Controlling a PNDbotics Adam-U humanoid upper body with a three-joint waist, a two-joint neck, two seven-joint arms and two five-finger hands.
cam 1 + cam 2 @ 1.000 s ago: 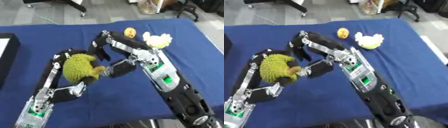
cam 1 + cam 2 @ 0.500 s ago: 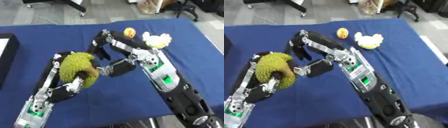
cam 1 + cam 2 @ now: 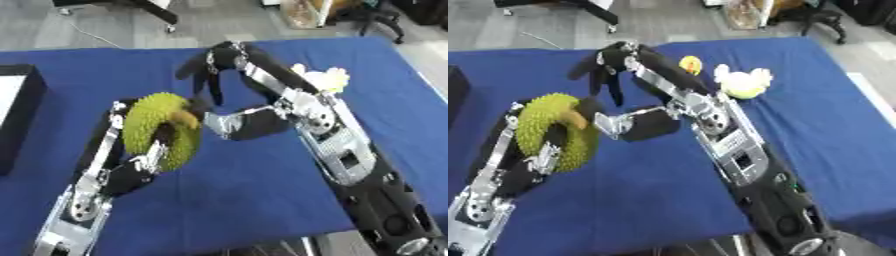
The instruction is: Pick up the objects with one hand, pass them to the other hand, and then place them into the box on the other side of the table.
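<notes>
- Blue cloth covers the table [image 3: 262, 200], with grey floor beyond its far edge.
- My left hand [image 3: 162, 142] is curled around a spiky green-yellow fruit [image 3: 149, 127], like a durian, holding it up off the cloth on my left side.
- My right hand [image 3: 605, 70] hangs just beyond the fruit with its fingers straight and spread, pointing down, holding nothing but with its thumb tip still at the fruit's edge.
- A black box [image 3: 19, 115] sits at the far left edge of the table, well apart from the fruit.
- A pale yellow plush toy [image 3: 741, 82] and a small orange-yellow object [image 3: 689, 64] lie on the far right of the cloth, untouched.
- I judge the handover done: the fruit is in my left hand alone.
- Next I would carry it left over the box, lower it inside, and then open my fingers.
</notes>
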